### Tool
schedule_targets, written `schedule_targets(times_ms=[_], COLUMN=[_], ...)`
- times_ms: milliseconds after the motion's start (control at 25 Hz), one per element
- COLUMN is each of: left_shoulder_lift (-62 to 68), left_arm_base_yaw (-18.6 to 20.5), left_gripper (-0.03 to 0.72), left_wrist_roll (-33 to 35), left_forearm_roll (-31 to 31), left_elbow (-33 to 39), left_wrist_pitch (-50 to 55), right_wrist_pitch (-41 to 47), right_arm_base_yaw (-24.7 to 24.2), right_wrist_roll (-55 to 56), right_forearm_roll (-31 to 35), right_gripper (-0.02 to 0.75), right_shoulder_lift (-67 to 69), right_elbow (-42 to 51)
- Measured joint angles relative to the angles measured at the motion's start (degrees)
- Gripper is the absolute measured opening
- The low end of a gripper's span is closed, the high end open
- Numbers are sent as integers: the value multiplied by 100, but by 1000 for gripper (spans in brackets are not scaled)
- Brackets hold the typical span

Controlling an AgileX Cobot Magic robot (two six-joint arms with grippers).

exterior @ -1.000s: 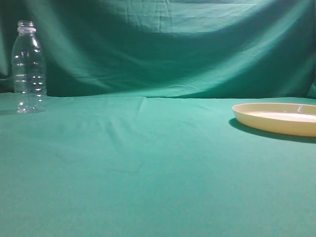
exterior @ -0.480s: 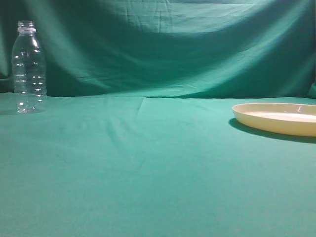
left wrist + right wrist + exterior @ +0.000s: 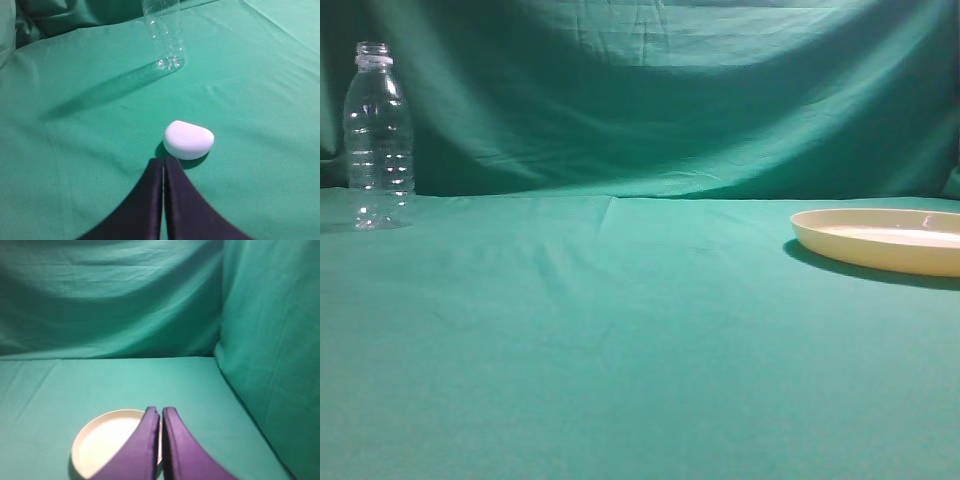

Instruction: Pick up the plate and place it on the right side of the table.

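Observation:
The cream-yellow plate (image 3: 880,240) lies flat on the teal table (image 3: 620,340) at the far right, partly cut off by the frame edge. No gripper shows in the exterior view. In the right wrist view my right gripper (image 3: 160,411) is shut and empty. It hangs above the plate (image 3: 105,440), over its right rim and apart from it. In the left wrist view my left gripper (image 3: 163,161) is shut and empty, above the cloth and far from the plate.
A clear ribbed bottle (image 3: 378,140) stands at the far left; it also shows in the left wrist view (image 3: 165,35). A small white rounded object (image 3: 188,140) lies just ahead of my left fingertips. A wrinkled green backdrop (image 3: 670,90) closes the back, and cloth walls the right side (image 3: 270,340).

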Motion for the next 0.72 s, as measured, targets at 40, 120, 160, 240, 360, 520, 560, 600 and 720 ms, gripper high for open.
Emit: schedule_targets(times_ms=[40,120,160,240,360,520,560,600,720], left_shoulder_lift=[0,0,0,0,0,0,0,0,0], left_arm_base_yaw=[0,0,0,0,0,0,0,0,0], left_gripper=[0,0,0,0,0,0,0,0,0], left_wrist_roll=[0,0,0,0,0,0,0,0,0], left_forearm_roll=[0,0,0,0,0,0,0,0,0], left_elbow=[0,0,0,0,0,0,0,0,0], left_wrist_pitch=[0,0,0,0,0,0,0,0,0], right_wrist_pitch=[-297,-863,-1190,-1704,-2360,-2960,-3036,-3077,-3079], right_arm_base_yaw=[-138,-279,-307,-333,-333,-333,-333,-333,-333], right_wrist_roll=[0,0,-8,-8,-8,-8,-8,-8,-8], right_forearm_roll=[39,140,178,214,216,226,226,226,226], right_gripper=[0,0,0,0,0,0,0,0,0], right_shoulder_lift=[-116,-359,-388,-402,-402,-402,-402,-402,-402], right_elbow=[274,962,1300,1897,2719,3583,3724,3793,3807])
